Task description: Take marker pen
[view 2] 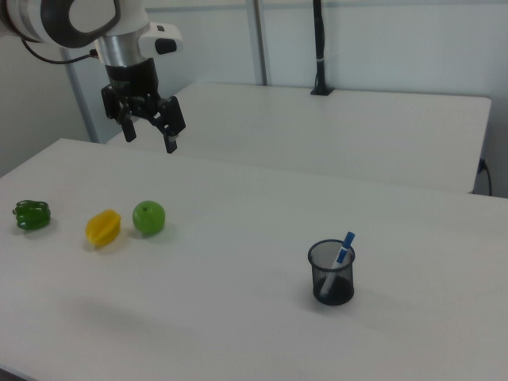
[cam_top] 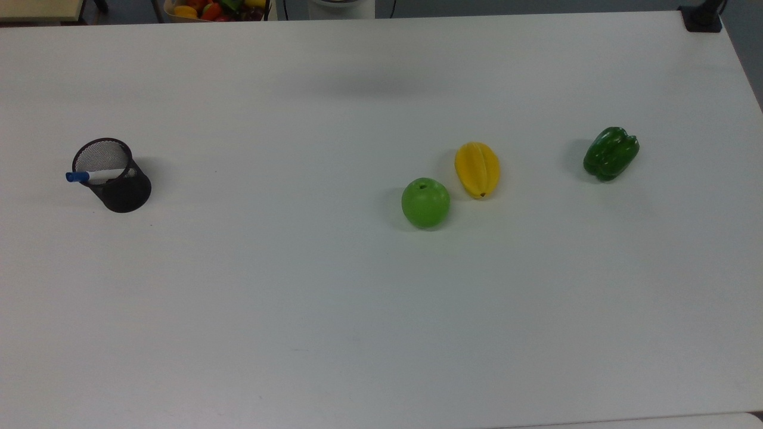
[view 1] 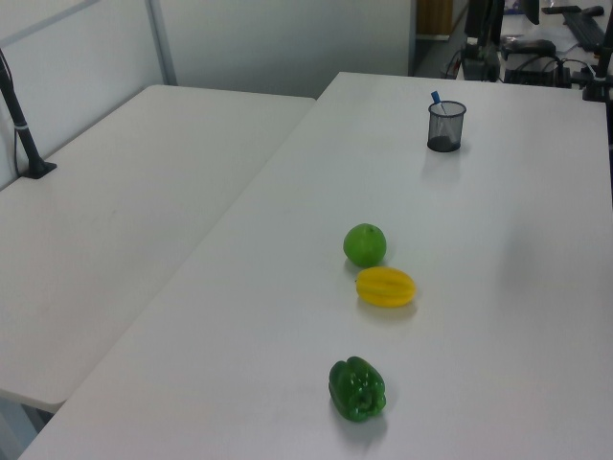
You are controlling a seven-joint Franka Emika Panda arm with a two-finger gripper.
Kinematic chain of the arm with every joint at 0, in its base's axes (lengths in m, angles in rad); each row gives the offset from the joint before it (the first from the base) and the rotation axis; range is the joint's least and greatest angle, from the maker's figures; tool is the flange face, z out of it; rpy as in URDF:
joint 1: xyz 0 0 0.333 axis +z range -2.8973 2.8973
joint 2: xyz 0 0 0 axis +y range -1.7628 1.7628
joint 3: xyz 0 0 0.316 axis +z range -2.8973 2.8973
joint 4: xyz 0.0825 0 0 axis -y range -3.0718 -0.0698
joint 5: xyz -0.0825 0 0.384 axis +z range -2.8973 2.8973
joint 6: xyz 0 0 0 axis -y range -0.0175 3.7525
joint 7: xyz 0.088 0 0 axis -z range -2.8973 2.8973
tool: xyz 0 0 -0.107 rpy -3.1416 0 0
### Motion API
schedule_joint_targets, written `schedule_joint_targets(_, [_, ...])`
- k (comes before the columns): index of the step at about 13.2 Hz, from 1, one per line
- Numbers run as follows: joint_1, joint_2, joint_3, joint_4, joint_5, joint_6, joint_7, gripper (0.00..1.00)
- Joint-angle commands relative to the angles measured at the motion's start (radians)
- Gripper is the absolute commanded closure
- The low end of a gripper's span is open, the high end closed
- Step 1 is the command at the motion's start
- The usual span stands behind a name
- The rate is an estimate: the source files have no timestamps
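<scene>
A white table carries everything. In the right view the Panda arm reaches in from the upper left, and its gripper hangs high above the table's far edge with the two fingers spread wide and nothing between them, well apart from every object.

A black mesh pen cup stands upright near the table's left edge in the top view, far from the fruit. The green apple sits near the middle of the table, with the yellow starfruit just beside it, the two apart by a narrow gap. The green bell pepper lies further toward the top view's right edge.

The marker pen stands tilted inside the pen cup, leaning on the rim, its blue cap sticking out above the mesh; in the top view the cap points toward the table's left edge.
</scene>
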Motion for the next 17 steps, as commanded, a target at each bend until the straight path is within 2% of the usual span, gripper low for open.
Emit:
schedule_joint_targets(1, [-0.037,-0.012,0.011,-0.001,-0.005,0.025,-0.042,0.00])
schedule_joint_targets(5, [-0.037,0.001,0.004,-0.006,-0.013,0.127,-0.028,0.00])
schedule_joint_targets(8, [-0.057,0.013,0.002,-0.009,-0.062,0.196,-0.027,0.00])
schedule_joint_targets(11, [-0.110,0.037,0.001,-0.009,-0.079,0.305,-0.024,0.00])
schedule_joint_targets(12, [-0.127,0.048,-0.002,-0.016,-0.114,0.337,0.005,0.00])
schedule_joint_targets(14, [-0.144,0.089,-0.027,-0.016,-0.149,0.426,0.149,0.00])
schedule_joint_targets(17, [-0.143,0.141,-0.074,-0.029,-0.170,0.532,0.275,0.00])
